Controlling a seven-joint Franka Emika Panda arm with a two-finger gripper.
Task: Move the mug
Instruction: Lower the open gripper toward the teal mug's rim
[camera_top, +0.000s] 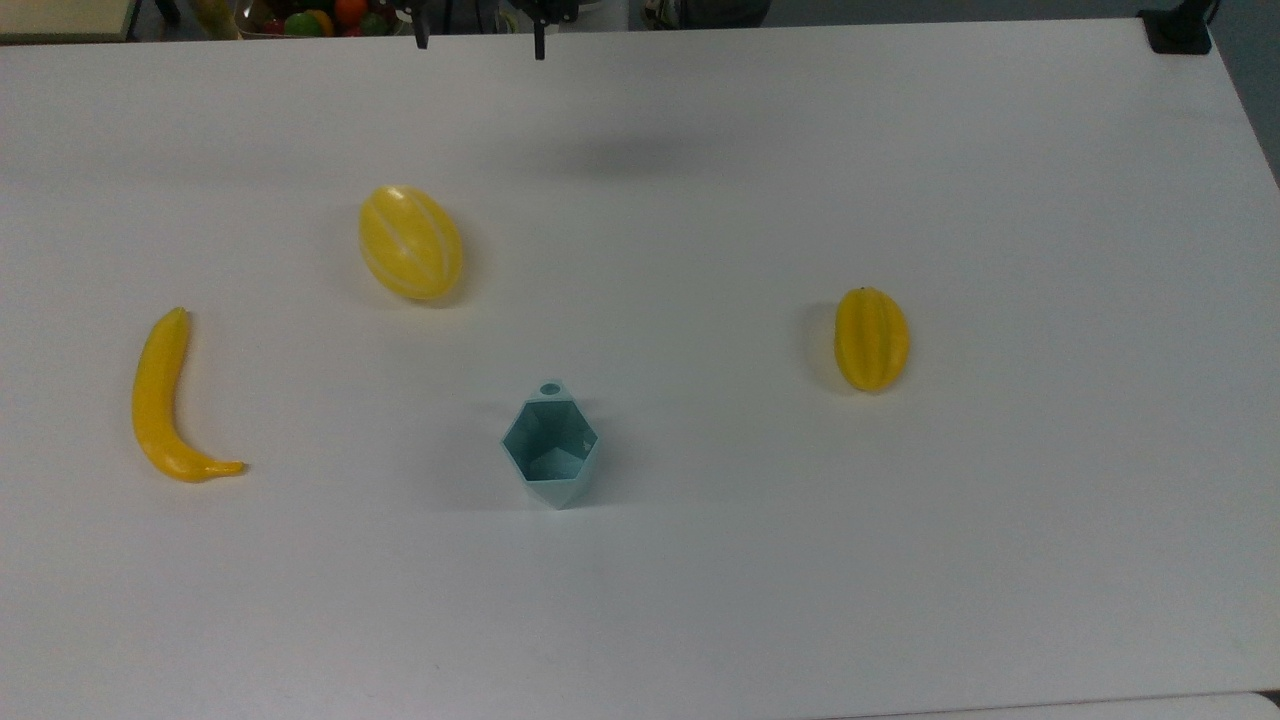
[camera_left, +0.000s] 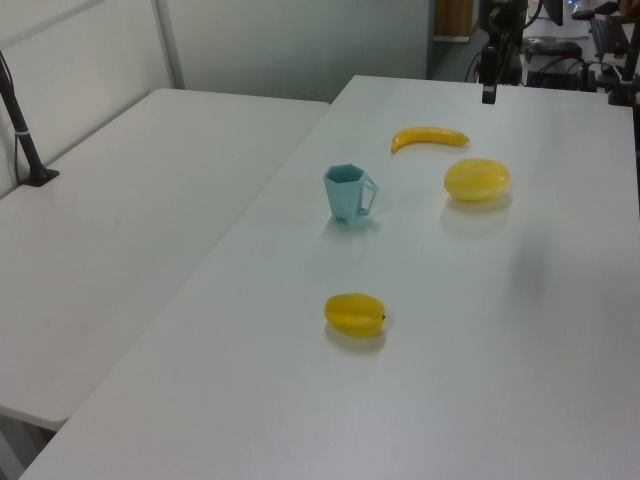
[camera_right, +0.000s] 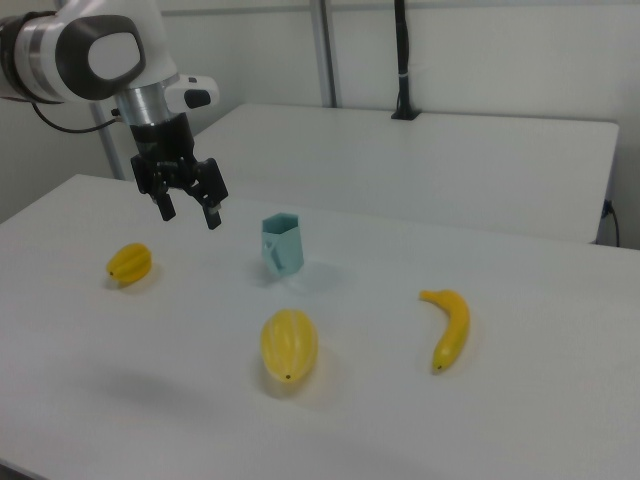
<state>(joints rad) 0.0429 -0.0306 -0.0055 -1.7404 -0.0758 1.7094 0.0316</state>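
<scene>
One mug (camera_top: 549, 446) sitting upright on table (camera_top: 1000, 560), amid three yellow fruits; gripper (camera_right: 190, 207) hanging above, fingers spread apart, gripping nothing.

The top view is shot from high above, angled steeply down at the white table (camera_top: 900, 150), with the far edge visible along its top. The left view is taken from a raised spot off one corner, further back, so a second table (camera_left: 130, 200) is caught too. The right view is set lower and closer, facing roughly at a right angle to the left one. The mug (camera_top: 549, 447) and the three yellow fruits are shared by all three views.
</scene>
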